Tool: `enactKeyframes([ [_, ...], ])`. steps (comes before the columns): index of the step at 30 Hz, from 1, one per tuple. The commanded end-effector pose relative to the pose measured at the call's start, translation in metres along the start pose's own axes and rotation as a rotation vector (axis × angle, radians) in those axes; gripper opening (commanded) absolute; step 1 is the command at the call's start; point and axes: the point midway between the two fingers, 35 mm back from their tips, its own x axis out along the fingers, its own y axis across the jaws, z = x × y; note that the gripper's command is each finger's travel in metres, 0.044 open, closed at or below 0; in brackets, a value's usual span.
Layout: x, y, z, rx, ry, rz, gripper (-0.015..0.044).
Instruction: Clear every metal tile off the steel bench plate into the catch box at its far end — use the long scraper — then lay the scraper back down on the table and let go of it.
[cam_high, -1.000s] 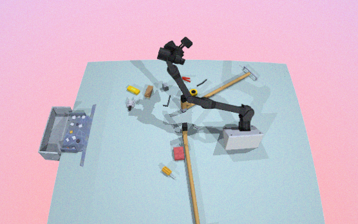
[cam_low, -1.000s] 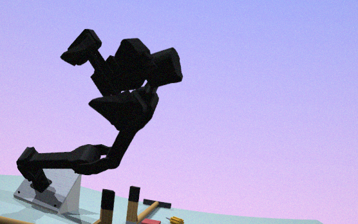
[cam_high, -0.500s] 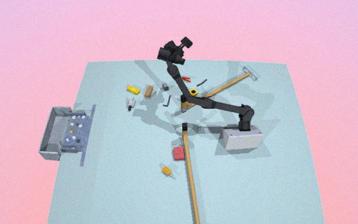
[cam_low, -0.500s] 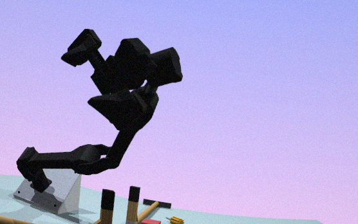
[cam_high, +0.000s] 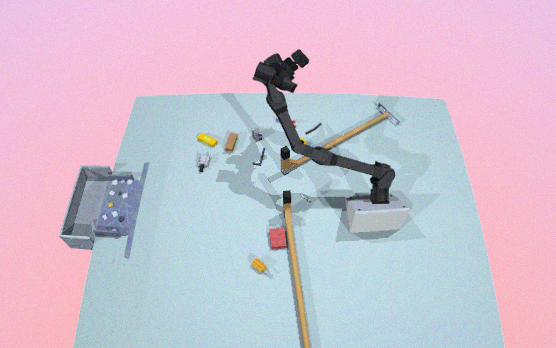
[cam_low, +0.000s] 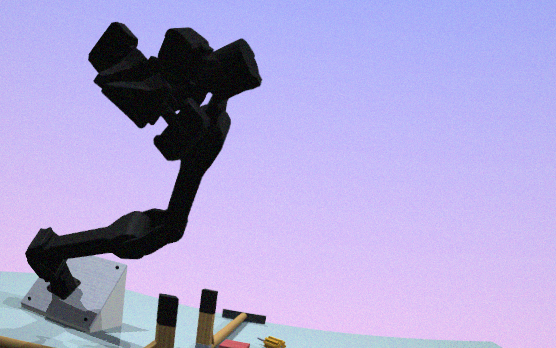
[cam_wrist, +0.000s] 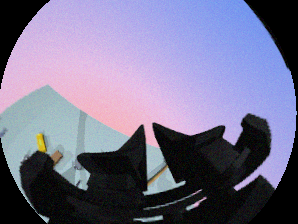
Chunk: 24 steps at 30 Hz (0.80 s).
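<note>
The steel bench plate (cam_high: 131, 200) lies at the table's left edge, with several small white tiles (cam_high: 114, 192) and one yellow tile (cam_high: 110, 204) on it. The grey catch box (cam_high: 75, 197) adjoins its left end. A long wooden-handled scraper (cam_high: 350, 134) with a metal blade (cam_high: 388, 113) lies at the back right. A second long wooden-handled tool (cam_high: 295, 265) runs to the front edge. My gripper (cam_high: 295, 62) (cam_wrist: 149, 128) is raised high above the table's back. It is slightly open with nothing between its fingers and is far from both tools.
A yellow block (cam_high: 206, 139), a brown block (cam_high: 230, 142), small grey parts (cam_high: 203, 161) and a red block (cam_high: 278, 238) lie about the middle. A small yellow tool (cam_high: 260, 265) lies towards the front. The arm's base (cam_high: 377, 212) stands right of centre.
</note>
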Motion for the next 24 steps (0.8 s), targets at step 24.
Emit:
enactKeyframes([
  [24,-0.027,-0.073,0.009,0.225,-0.056,0.015,0.0],
])
